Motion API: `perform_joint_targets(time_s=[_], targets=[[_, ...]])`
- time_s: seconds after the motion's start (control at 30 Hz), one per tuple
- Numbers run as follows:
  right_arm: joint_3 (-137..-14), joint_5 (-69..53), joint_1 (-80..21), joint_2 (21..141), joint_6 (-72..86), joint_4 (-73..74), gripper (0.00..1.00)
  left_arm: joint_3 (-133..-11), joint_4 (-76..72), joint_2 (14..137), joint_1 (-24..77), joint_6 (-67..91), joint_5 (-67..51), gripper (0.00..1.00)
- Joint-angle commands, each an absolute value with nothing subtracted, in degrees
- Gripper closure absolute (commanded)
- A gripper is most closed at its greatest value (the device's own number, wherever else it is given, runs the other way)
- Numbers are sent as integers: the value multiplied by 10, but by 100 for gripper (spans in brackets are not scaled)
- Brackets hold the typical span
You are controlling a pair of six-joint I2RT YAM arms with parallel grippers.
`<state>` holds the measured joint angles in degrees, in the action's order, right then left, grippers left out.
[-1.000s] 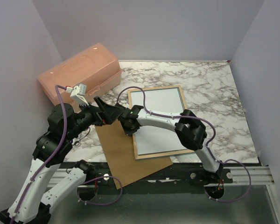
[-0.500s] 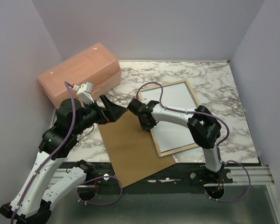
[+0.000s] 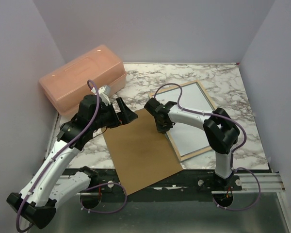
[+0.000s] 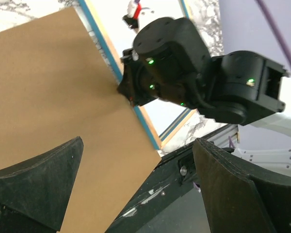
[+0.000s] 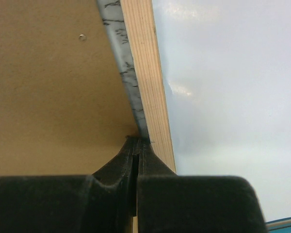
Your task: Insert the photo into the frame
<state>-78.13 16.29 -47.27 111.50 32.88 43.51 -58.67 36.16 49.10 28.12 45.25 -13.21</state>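
Observation:
The frame (image 3: 186, 85) lies on the marble with its pale wood reverse up, turned at an angle on the right. A white sheet, the photo's reverse (image 3: 191, 138), fills it; the printed side is hidden. My right gripper (image 3: 163, 128) is shut, its tips down at the frame's left edge. In the right wrist view the shut gripper (image 5: 137, 141) touches the strip of marble between the brown backing board (image 5: 48, 82) and the frame's wood (image 5: 145, 73). My left gripper (image 3: 125, 112) is open and empty above the board's far corner; it also shows in the left wrist view (image 4: 140, 194).
The brown backing board (image 3: 140, 145) lies flat left of the frame, its near corner past the table's front edge. An orange plastic box (image 3: 82, 75) stands at the back left. The rail (image 3: 252, 182) runs along the front.
The frame has slid right and turned counter-clockwise off the backing board, with my right gripper at its left edge. My left gripper has moved right and forward over the board's far corner.

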Motion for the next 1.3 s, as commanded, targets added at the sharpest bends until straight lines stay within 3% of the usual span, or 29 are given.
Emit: perform_joint_targets(time_s=[0.0,0.33,0.5,0.97,1.1,1.27], targets=[[-759,178,-443,1091,315,420,100,-578,367,494,278,443,-149,2],[-759,164,-402,1079,286,411,98,-576,366,498,278,441,-145,2],[-753,106,-399,1053,282,384,88,-570,387,516,278,440,-121,2],[-665,-67,-382,1004,295,290,24,-437,401,630,205,462,-76,2],[-634,-92,-379,1004,303,263,14,-397,388,643,154,453,-76,2],[-616,-103,-377,1021,306,250,12,-352,366,651,91,443,-82,1]])
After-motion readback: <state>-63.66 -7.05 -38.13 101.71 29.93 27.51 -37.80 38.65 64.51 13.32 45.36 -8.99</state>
